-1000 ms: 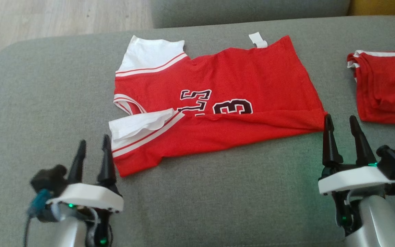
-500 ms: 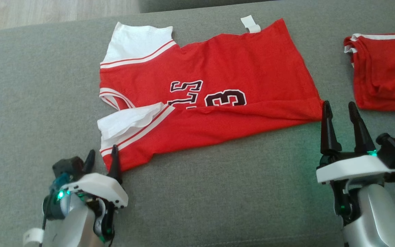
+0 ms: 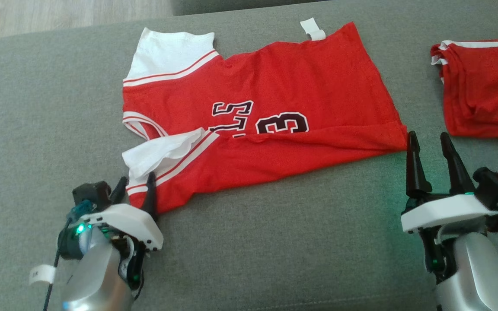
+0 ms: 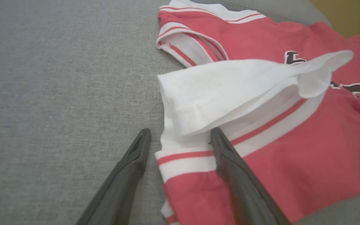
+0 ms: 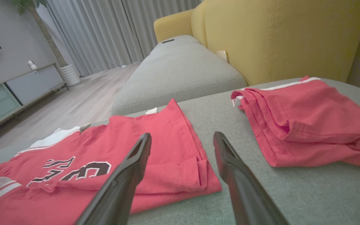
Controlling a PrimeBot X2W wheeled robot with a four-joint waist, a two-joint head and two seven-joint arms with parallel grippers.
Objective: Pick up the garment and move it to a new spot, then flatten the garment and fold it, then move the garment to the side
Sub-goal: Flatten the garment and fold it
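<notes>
At the near left of the grey cushion [image 3: 275, 242], the left gripper [image 3: 137, 178] has been brought forward over the last second. Its spread jaws are now set astride the edge of the red garment [image 3: 296, 86] by the white sleeve [image 3: 158, 153], with nothing gripped. Further right, the right gripper [image 3: 428, 134] is held released just beside the hem corner – a two-corner lift for the next fold is judged imminent – and beyond lies a second folded garment [image 3: 482, 99].

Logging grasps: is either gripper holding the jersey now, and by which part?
Nothing is held. The left gripper stands open astride a sleeve edge of the jersey; the right gripper is open beside its hem corner.
</notes>
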